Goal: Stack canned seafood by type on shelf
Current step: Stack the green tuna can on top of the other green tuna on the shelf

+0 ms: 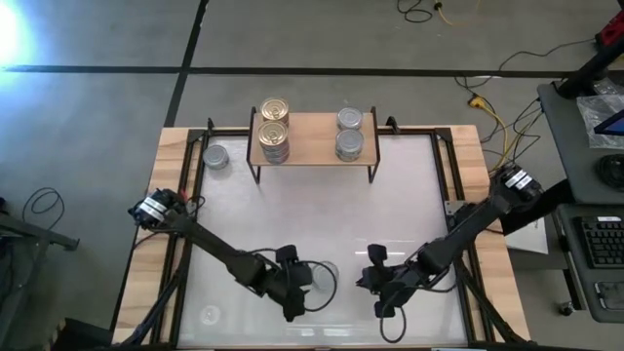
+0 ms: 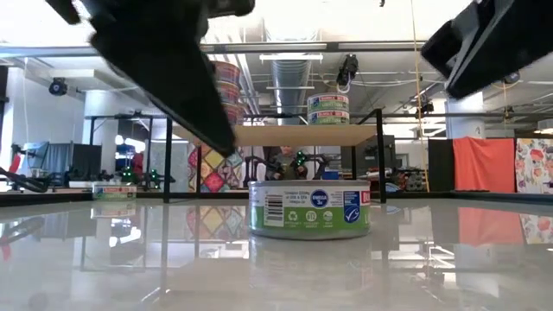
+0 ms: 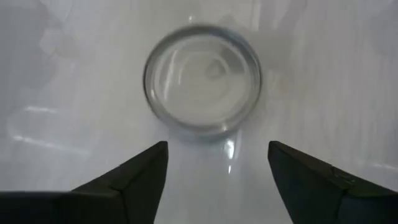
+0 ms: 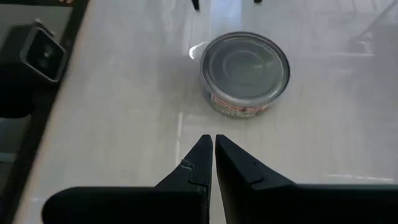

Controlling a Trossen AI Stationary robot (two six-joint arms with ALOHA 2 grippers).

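Note:
A silver-lidded tin (image 3: 202, 81) with a green label (image 2: 309, 207) stands upright on the white table between the two arms (image 1: 327, 274). My left gripper (image 3: 217, 168) hangs open above it, just to its near side, and touches nothing (image 1: 300, 285). My right gripper (image 4: 213, 149) is shut, right of the tin (image 4: 245, 65) and clear of it (image 1: 376, 283). On the shelf (image 1: 312, 138), gold-lidded tins (image 1: 276, 109) are stacked at the left and silver-lidded tins (image 1: 349, 144) at the right.
Another silver-lidded tin (image 1: 216, 156) stands on the table left of the shelf, near the far left corner. The shelf's black legs (image 1: 255, 174) stand on the far part of the table. A wooden frame (image 1: 166, 195) edges the white top. Cables and a desk lie beyond.

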